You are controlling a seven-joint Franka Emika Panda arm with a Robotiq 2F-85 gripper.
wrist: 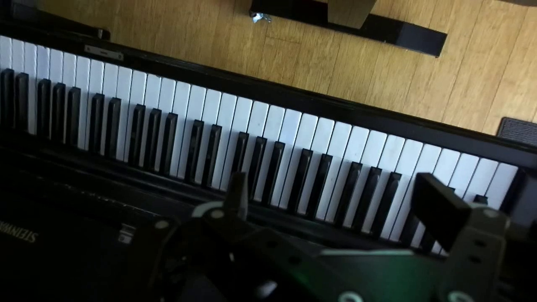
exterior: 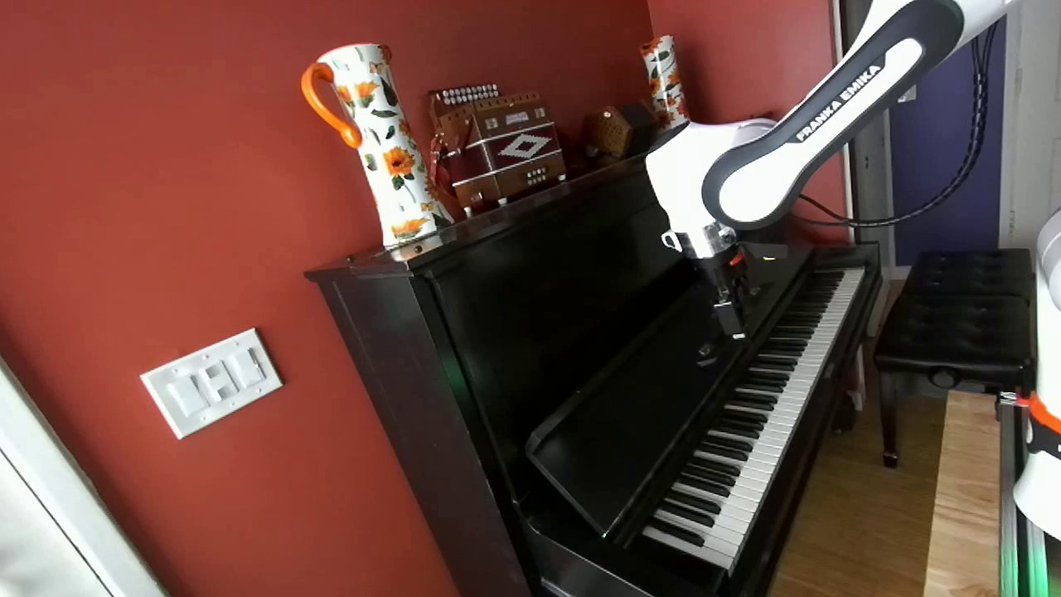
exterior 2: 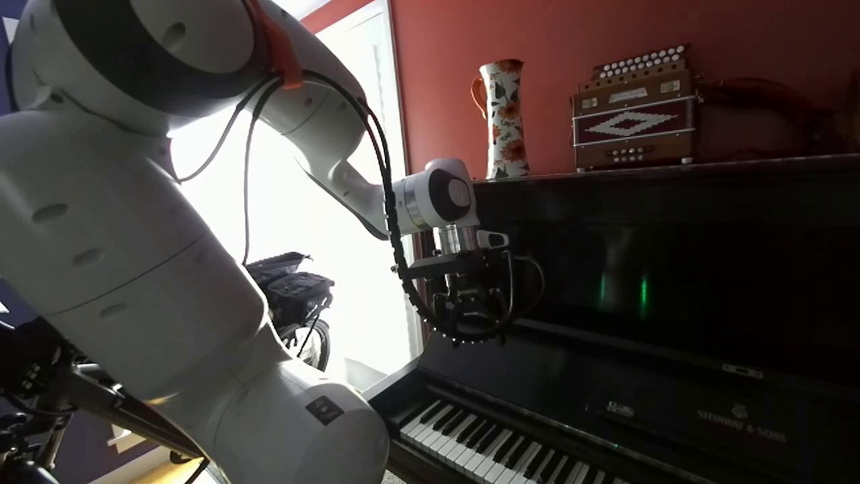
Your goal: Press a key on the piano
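Note:
The glossy black upright piano (exterior: 539, 290) stands against the red wall and shows in both exterior views (exterior 2: 705, 269). Its row of white and black keys (exterior: 771, 431) is uncovered; the bass-side keys show in an exterior view (exterior 2: 484, 450). In the wrist view the keys (wrist: 251, 117) run diagonally across the picture. My gripper (exterior: 729, 327) points down in front of the piano's face, above the keyboard and apart from it. In the wrist view my gripper (wrist: 333, 178) has its two fingers wide apart with nothing between them. In an exterior view cables partly hide the gripper (exterior 2: 470, 323).
Flowered pitchers (exterior: 390, 149) and an accordion (exterior: 506, 149) stand on top of the piano. A black padded bench (exterior: 953, 323) stands past the keyboard's far end. A wooden table edge (exterior: 961, 497) lies near the robot base. A bicycle (exterior 2: 302, 309) stands behind the arm.

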